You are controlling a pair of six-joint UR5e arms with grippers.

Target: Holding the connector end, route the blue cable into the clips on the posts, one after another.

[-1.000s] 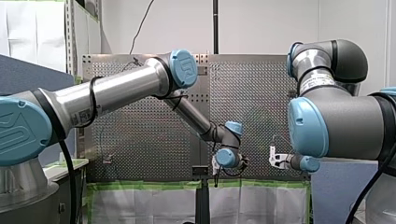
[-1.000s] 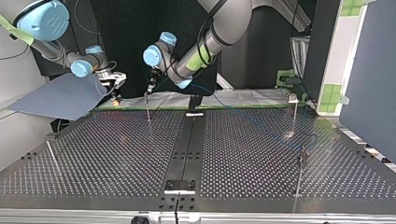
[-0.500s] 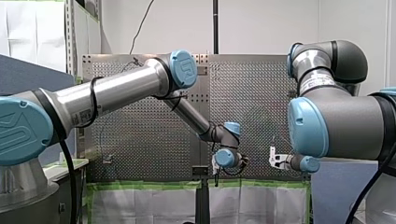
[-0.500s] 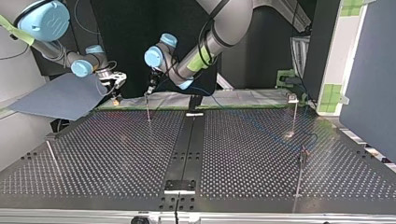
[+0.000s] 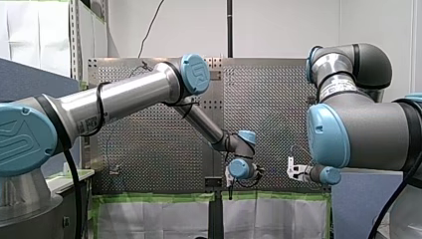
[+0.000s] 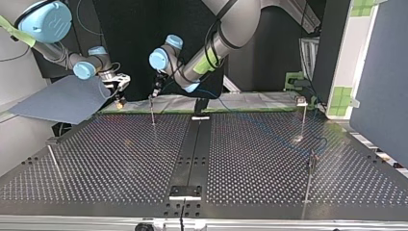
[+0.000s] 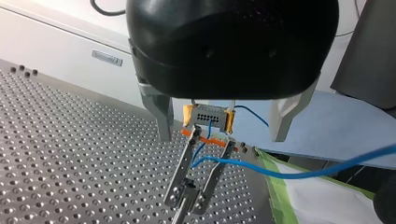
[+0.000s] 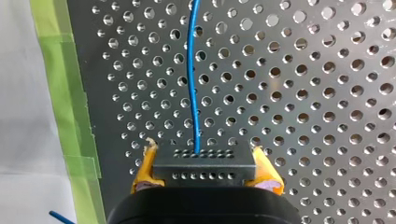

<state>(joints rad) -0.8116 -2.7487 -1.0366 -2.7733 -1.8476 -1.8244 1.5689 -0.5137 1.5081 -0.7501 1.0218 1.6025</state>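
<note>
My right gripper (image 8: pixel 205 176) has its yellow pads shut on the grey connector (image 8: pixel 205 161). The blue cable (image 8: pixel 190 84) leaves the connector and runs out over the perforated plate. In the left wrist view my left gripper (image 7: pixel 222 138) stands open above a metal clip (image 7: pixel 198 182) on a post. Its metal fingers (image 7: pixel 161 116) are spread wide with nothing between them. The blue cable (image 7: pixel 280 173) passes between the clip's two prongs, and the connector (image 7: pixel 208 116) shows beyond them. In the top view my left gripper (image 6: pixel 155 89) hovers over that post (image 6: pixel 152 111), with my right gripper (image 6: pixel 118 91) beside it.
More thin posts stand on the table (image 6: pixel 120 159): two at the top view's right (image 6: pixel 304 118) (image 6: pixel 309 178) and one at its left (image 6: pixel 53 161). A dark rail (image 6: pixel 192 154) runs down the middle. A blue-grey sheet (image 6: pixel 62 101) lies beyond the left corner, and green tape edges the far side.
My left arm's wrist has crept a little over the post. My right gripper and the connector have stayed where they were.
</note>
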